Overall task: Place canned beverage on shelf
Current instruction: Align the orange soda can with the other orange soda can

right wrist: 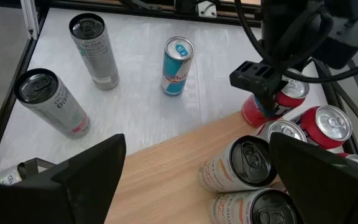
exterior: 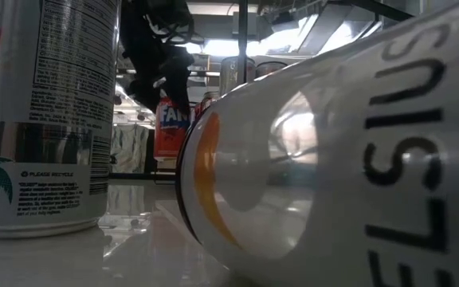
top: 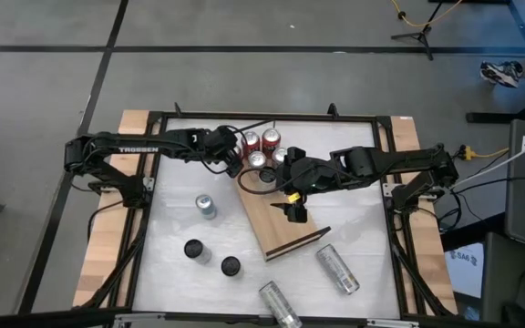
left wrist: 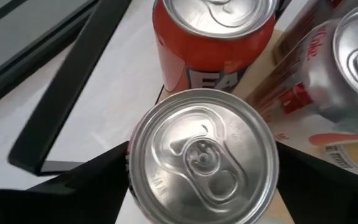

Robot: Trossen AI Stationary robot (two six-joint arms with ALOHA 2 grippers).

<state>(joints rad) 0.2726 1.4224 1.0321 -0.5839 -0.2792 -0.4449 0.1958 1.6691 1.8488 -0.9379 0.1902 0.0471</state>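
Observation:
The shelf (top: 276, 226) is a light wooden board lying slantwise on the white table. Several cans stand grouped at its far end (top: 272, 150). My left gripper (top: 241, 157) reaches in from the table's left and tips down over a silver-topped can (left wrist: 204, 155) at the board's far left corner. Its fingers are apart, one on each side of the can, which shows red-bodied in the right wrist view (right wrist: 258, 113). An orange can (left wrist: 213, 37) stands just beyond it. My right gripper (right wrist: 197, 177) hangs open above the middle of the board, holding nothing. My left gripper has one dark finger (left wrist: 86, 186) on each side of the can, just under its top rim (left wrist: 135, 162), coming slanting down from the table's left. The can stands upright. I cannot tell whether the fingers touch it.
A blue can (top: 206, 207) and two dark-topped cans (top: 194, 249) (top: 231, 266) stand on the white table left of the board. Two silver cans (top: 337, 270) (top: 281, 305) lie near the front edge. A black frame (top: 153, 182) borders the table.

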